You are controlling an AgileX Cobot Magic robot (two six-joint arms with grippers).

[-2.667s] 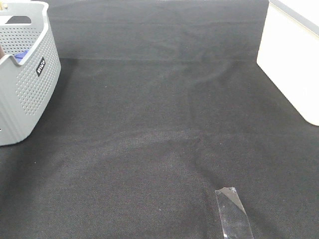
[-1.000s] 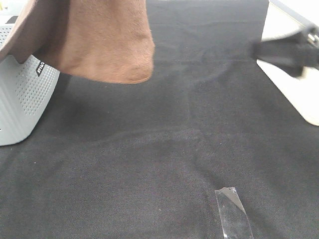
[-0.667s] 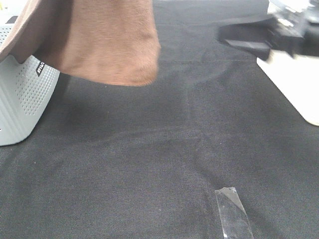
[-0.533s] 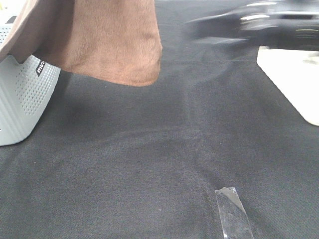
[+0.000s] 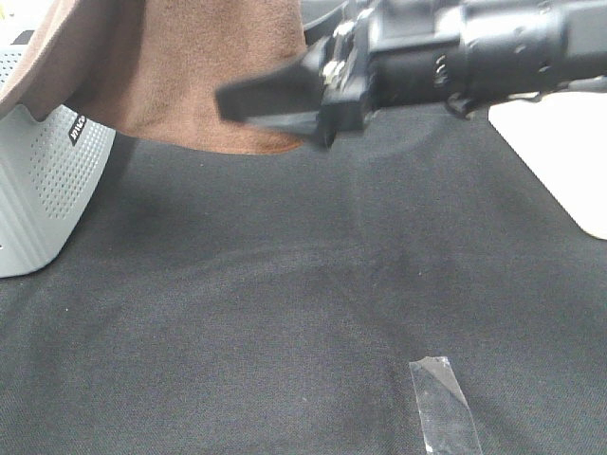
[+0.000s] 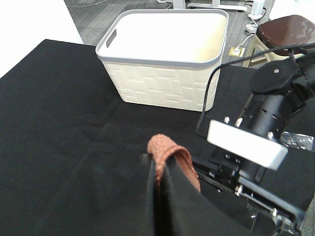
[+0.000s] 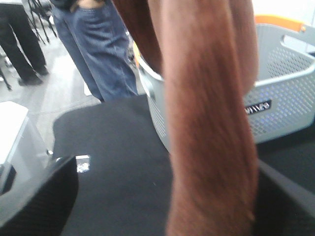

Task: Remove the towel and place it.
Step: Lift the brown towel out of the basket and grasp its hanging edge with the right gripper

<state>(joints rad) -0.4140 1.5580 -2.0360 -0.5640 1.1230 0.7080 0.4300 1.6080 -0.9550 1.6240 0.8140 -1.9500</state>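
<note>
1. The left end effector is clenched on a folded edge of the brown towel and holds it up above the black-covered bench. This end effector is near the top centre of the high view.
2. The right end effector reaches in from the right to the towel's hanging lower edge. Its wrist view shows the fingers spread wide with the cloth hanging between them, not gripped.
3. Done, as I judge it: the towel is mostly lifted out of the grey perforated basket at the far left. Its left part hangs free in front of the basket, and whether any of it lies inside is hidden.
4. Left to do: a second grip, carrying the towel clear, and laying it down. No part of it touches the bench.
5. Around the scene are a cream bin at the far right, a strip of clear tape on the near bench, and a person in jeans beyond the basket.
6. The basket rim could snag the trailing cloth. The tape lies flat, well apart from the towel.
</note>
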